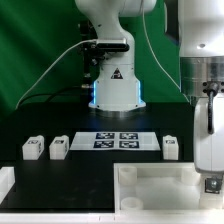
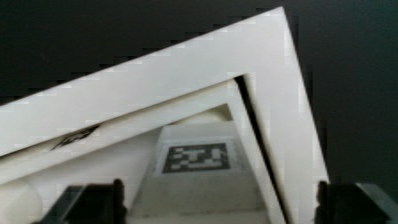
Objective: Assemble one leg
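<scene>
— From back here, what can you make out?

— The arm's base, the marker board (image 1: 116, 140) on the black table (image 1: 60, 125), and three small white blocks: two (image 1: 33, 148) (image 1: 59, 147) on the exterior view's left, one (image 1: 170, 146) on its right. The big white tray (image 1: 160, 190) sits in front, and the gripper (image 1: 209, 184) hangs over its right-hand part. I cannot see what lies under it.

— The wrist view fills that in. It looks down past a corner of the tray's frame at the leg (image 2: 196, 158), tag facing the camera.

— Which way does it run?

— Its long axis cannot be told; only the tagged face shows clearly, slightly skewed.

— And the jaws?

— Spread wide, one dark fingertip (image 2: 89, 203) at each lower edge, holding nothing. The leg sits between them, farther from the camera, touching neither.
</scene>
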Robot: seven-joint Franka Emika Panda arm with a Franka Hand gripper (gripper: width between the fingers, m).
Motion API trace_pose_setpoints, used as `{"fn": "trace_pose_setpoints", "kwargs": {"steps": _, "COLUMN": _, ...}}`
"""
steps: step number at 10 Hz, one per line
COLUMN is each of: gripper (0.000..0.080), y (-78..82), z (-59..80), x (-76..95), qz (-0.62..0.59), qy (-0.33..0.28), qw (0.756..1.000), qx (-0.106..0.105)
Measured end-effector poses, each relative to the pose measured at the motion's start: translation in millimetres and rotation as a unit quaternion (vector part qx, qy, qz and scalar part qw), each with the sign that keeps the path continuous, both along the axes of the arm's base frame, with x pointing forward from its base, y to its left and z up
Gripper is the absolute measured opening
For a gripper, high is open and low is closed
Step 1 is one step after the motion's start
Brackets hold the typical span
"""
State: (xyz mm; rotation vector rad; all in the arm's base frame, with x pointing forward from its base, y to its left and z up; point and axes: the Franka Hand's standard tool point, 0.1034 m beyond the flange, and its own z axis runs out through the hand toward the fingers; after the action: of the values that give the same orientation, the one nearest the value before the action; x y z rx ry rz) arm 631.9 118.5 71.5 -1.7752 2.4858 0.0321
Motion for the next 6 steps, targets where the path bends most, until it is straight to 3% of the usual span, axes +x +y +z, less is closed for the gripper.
{"fn": "trace_pose_setpoints", "kwargs": {"steps": 2, "gripper": 0.0637, "y": 1.8, "z": 3.3, "x": 1.0, "qz": 0.010, "qy": -0.004, "qw": 1.000, "qx": 0.000}}
{"fn": "trace_pose_setpoints", "kwargs": {"steps": 5, "gripper": 0.0649, "y": 12.3, "z": 46.6, "x": -2.5, "qz": 0.028, "qy": -0.026, "qw": 0.999, "qx": 0.019}}
{"fn": "trace_pose_setpoints", "kwargs": {"steps": 6, "gripper": 0.0649, "y": 11.8, "z": 45.5, "x": -3.3, "qz": 0.029, "qy": -0.025, "qw": 0.999, "qx": 0.019}}
